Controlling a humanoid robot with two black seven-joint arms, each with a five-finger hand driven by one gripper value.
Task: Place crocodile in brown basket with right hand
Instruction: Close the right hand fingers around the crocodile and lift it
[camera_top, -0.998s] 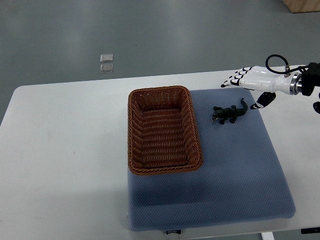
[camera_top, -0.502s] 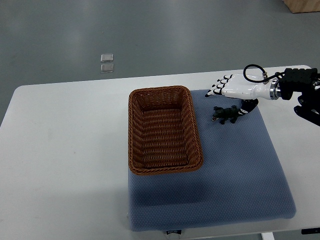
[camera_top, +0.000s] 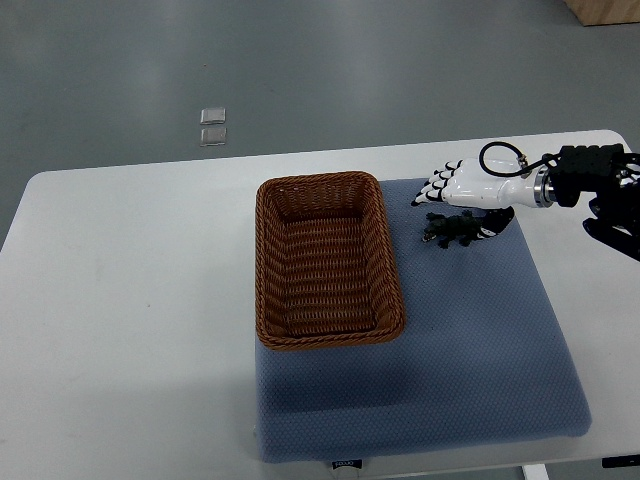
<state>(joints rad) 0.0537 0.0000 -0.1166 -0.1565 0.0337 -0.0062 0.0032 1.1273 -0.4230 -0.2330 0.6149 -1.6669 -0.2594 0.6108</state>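
Observation:
A small dark green toy crocodile (camera_top: 447, 231) lies on the blue mat (camera_top: 470, 340), just right of the brown wicker basket (camera_top: 270, 265). The basket holds nothing that I can see. My right hand (camera_top: 455, 205), white with black fingertips, comes in from the right edge and hovers right over the crocodile. Its fingers (camera_top: 432, 190) are spread above the toy's far side and its thumb (camera_top: 490, 230) sits by the tail. The hand holds nothing. The left arm does not show.
The mat covers the right half of a white table (camera_top: 130, 300). Grey floor lies beyond the table's far edge, with two small pale squares (camera_top: 213, 126) on it. A wooden corner (camera_top: 600, 10) shows at the top right.
My right hand has moved left and down from the mat's far right corner until it is directly over the crocodile. The crocodile and basket have stayed put.

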